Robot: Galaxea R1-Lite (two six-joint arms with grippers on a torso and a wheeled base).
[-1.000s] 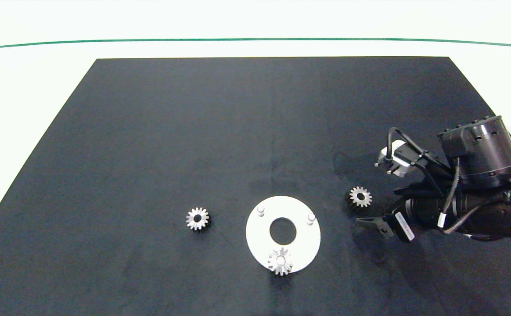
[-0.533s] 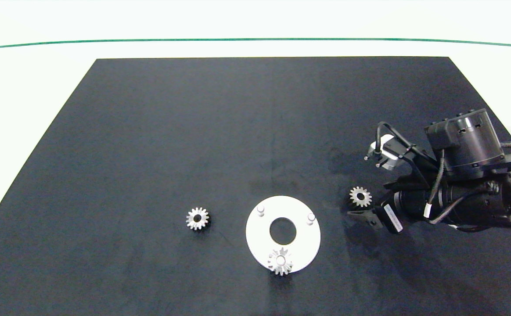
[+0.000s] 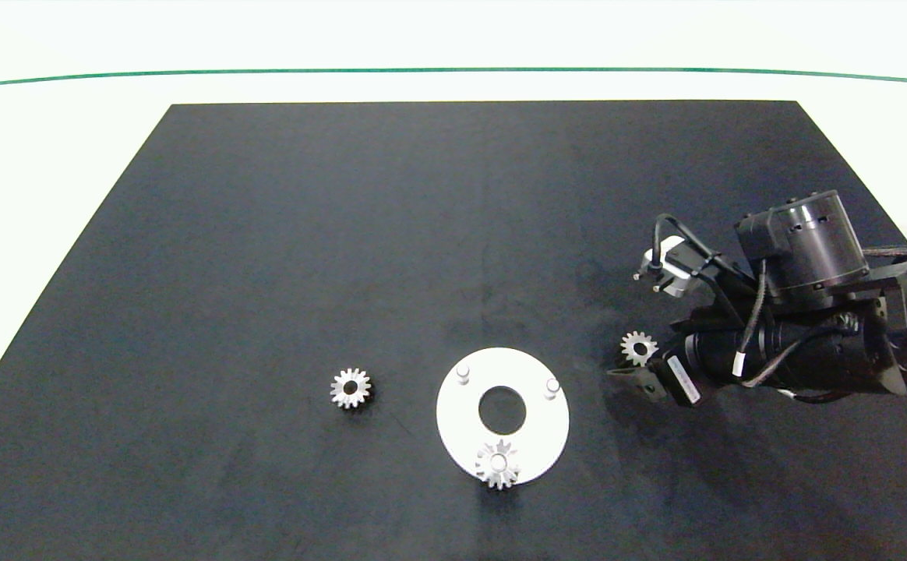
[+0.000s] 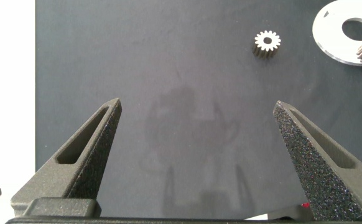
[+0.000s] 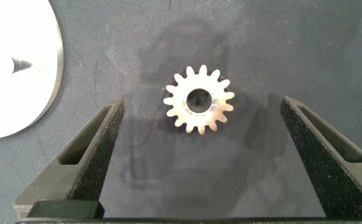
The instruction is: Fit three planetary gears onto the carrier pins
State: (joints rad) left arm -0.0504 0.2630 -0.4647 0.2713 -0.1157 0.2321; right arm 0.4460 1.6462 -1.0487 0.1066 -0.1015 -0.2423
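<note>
The right gripper (image 5: 199, 155), fingers spread wide, brackets a small silver toothed spur gear (image 5: 199, 99) lying flat on the black mat (image 3: 344, 234), right of the flat white ring-shaped disc (image 3: 535, 432). One gear (image 3: 497, 465) sits on its near peg; another (image 3: 351, 387) lies left, the left gripper (image 4: 199, 162) also wide open
</note>
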